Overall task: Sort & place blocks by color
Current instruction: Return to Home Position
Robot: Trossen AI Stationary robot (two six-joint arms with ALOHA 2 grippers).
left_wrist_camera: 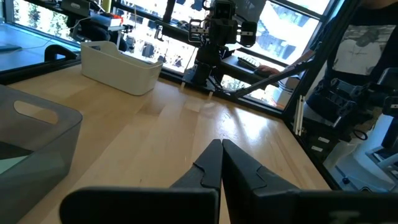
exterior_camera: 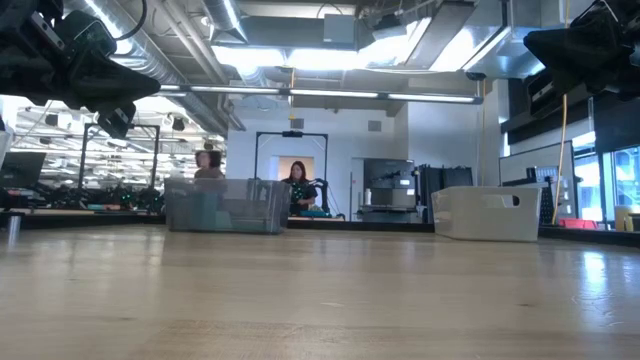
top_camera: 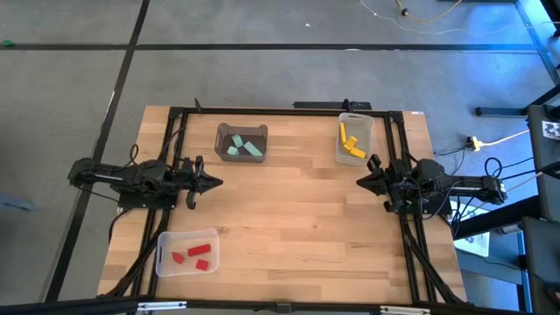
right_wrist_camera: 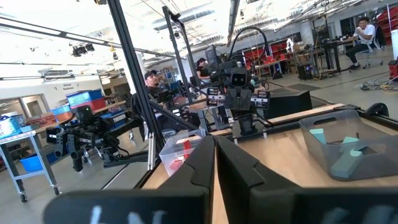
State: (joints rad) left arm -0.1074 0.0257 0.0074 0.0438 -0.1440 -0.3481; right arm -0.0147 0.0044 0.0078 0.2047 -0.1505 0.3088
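Observation:
In the high view the mint green blocks (top_camera: 242, 148) lie in a dark bin (top_camera: 241, 143) at the table's far middle. The yellow blocks (top_camera: 351, 144) lie in a pale bin (top_camera: 353, 139) at the far right. The red blocks (top_camera: 194, 254) lie in a clear bin (top_camera: 186, 253) at the near left. My left gripper (top_camera: 218, 182) hovers shut at the table's left edge, pointing right. My right gripper (top_camera: 360, 182) hovers shut at the right edge, pointing left. Both hold nothing. Their fingertips also show in the wrist views, left (left_wrist_camera: 221, 144) and right (right_wrist_camera: 215, 141).
A black frame (top_camera: 289, 111) runs along the table's far edge and down both sides. The wooden table's middle (top_camera: 289, 210) lies bare between the arms. People sit in the room beyond the far edge (exterior_camera: 298, 185).

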